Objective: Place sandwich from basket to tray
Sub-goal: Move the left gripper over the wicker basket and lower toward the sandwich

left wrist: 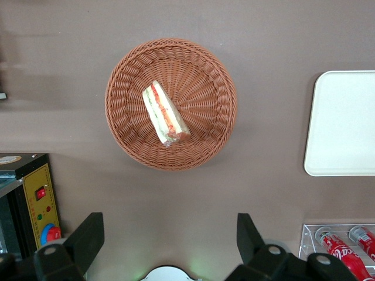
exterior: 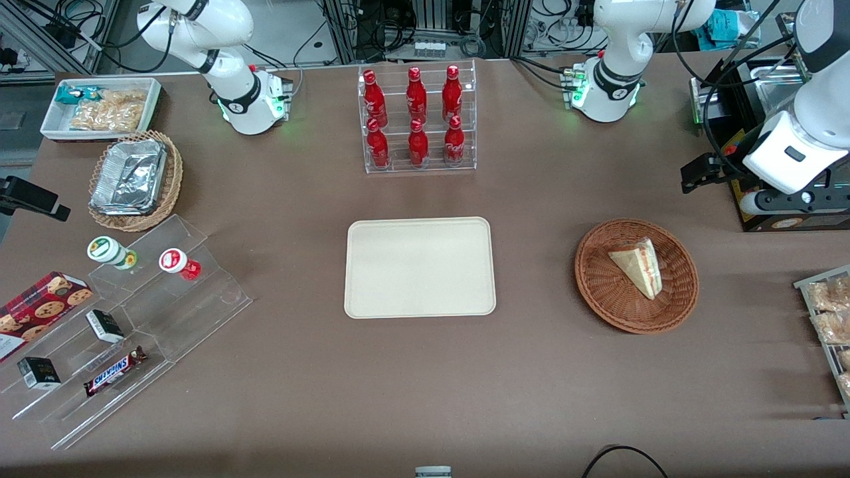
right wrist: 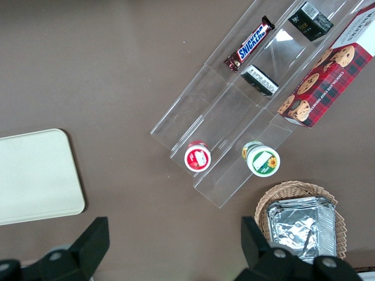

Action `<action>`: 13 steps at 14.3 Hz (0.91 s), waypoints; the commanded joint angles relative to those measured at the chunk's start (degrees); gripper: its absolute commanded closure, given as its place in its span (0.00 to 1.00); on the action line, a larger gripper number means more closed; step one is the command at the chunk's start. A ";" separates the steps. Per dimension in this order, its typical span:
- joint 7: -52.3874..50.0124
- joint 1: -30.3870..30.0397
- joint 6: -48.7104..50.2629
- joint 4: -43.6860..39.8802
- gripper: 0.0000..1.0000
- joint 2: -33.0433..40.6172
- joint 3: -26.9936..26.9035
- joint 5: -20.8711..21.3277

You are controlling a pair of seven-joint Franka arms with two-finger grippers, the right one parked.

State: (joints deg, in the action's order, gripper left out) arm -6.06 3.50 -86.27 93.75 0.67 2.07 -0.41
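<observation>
One sandwich (exterior: 639,267) lying in basket (exterior: 636,275), right of centre in front view, long axis diagonal. Gripper (left wrist: 170,237) raised well above, fingers (left wrist: 88,237) spread wide, holding nothing. Tray (exterior: 420,267) bare at centre, well apart from basket.

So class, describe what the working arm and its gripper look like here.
The left arm is glossy white with black joint rings, black cables trailing alongside, and a green-lit base. Its gripper, away from the basket, has two dark wedge-shaped fingers set apart.
</observation>
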 commanded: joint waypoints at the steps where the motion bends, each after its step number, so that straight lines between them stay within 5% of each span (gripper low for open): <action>1: 0.78 0.02 0.05 -0.59 0.00 -0.41 -0.14 0.23; 8: 0.70 -1.30 -0.65 5.72 0.00 -3.48 -0.23 0.32; 13: 0.43 -1.74 -22.83 23.10 0.00 -3.04 -0.31 0.41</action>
State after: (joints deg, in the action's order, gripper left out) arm -6.00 2.34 -101.27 109.41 -4.12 1.66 -0.31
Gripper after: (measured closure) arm 0.000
